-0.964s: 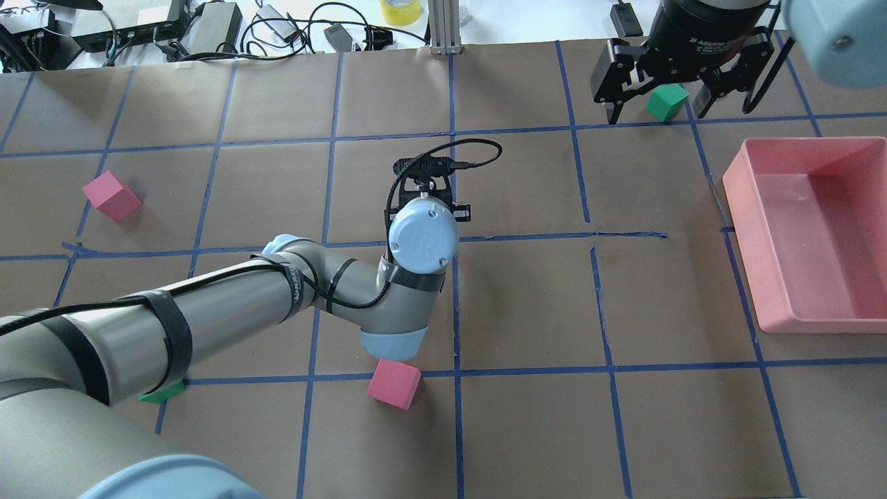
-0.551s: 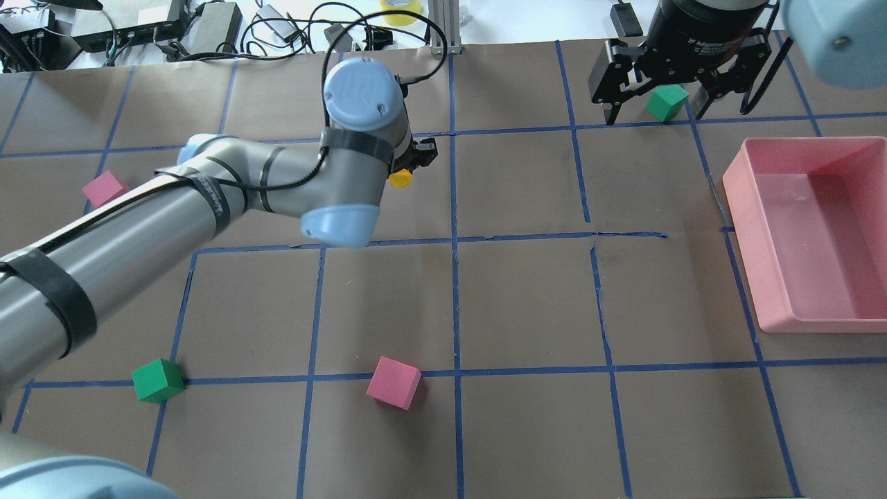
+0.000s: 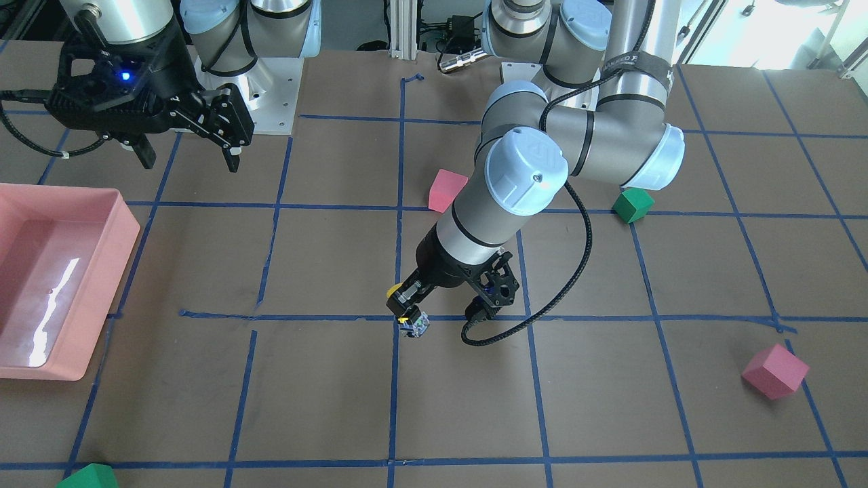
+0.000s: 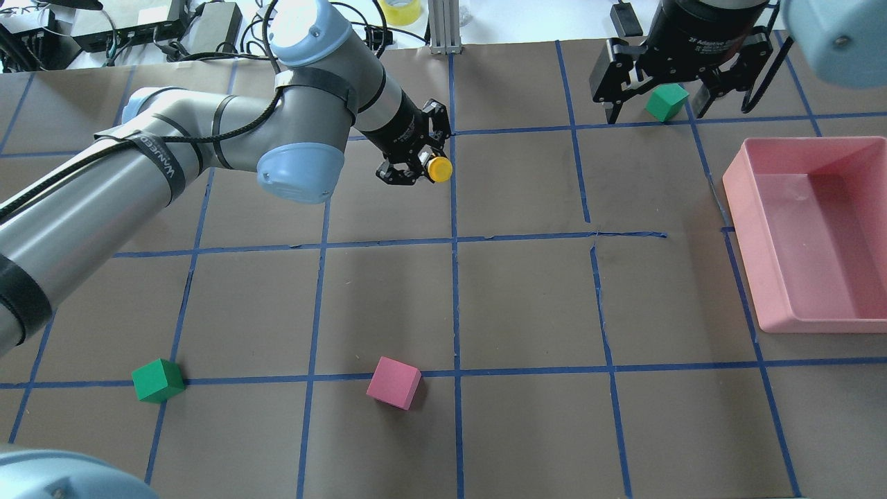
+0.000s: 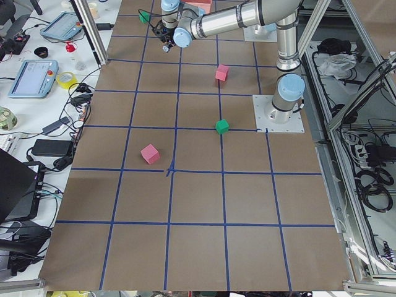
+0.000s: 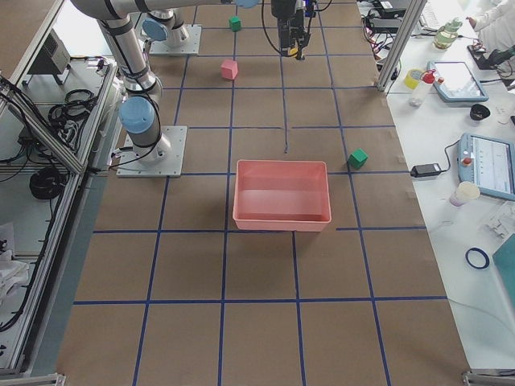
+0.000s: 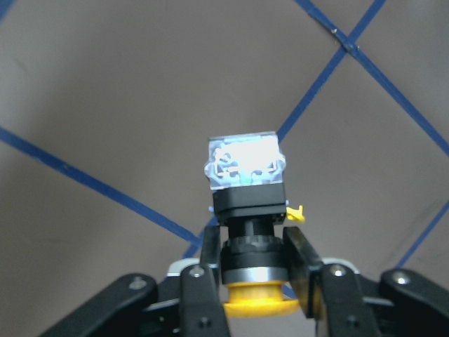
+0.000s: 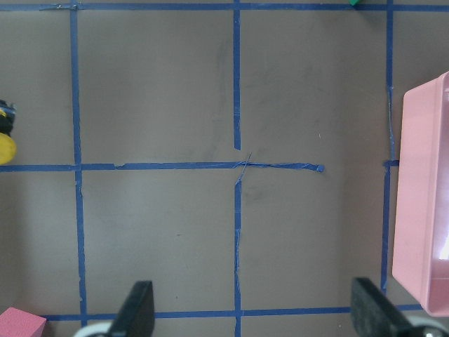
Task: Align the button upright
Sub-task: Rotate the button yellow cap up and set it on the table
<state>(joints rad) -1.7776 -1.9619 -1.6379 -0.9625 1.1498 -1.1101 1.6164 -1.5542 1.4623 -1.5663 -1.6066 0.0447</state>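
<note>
My left gripper (image 4: 421, 166) is shut on the button (image 4: 438, 168), a small switch with a yellow cap, black body and silvery base. In the left wrist view the fingers (image 7: 210, 261) clamp the black body; the base (image 7: 245, 167) points away toward the table and the yellow cap sits nearest the wrist. In the front view the button (image 3: 413, 321) hangs tilted over a blue tape line; it is well clear of the table. My right gripper (image 4: 655, 105) is open and empty at the far right.
A pink tray (image 4: 761, 208) stands at the right edge. A pink cube (image 4: 393, 382) and a green cube (image 4: 158, 380) lie near the front. Another pink cube (image 3: 775, 370) lies at the far left. Cables and boxes line the far table edge.
My left arm has swung from the table's middle toward the far side. Its wrist has turned, so the gripper now points right with the yellow cap showing. The right arm has not moved.
</note>
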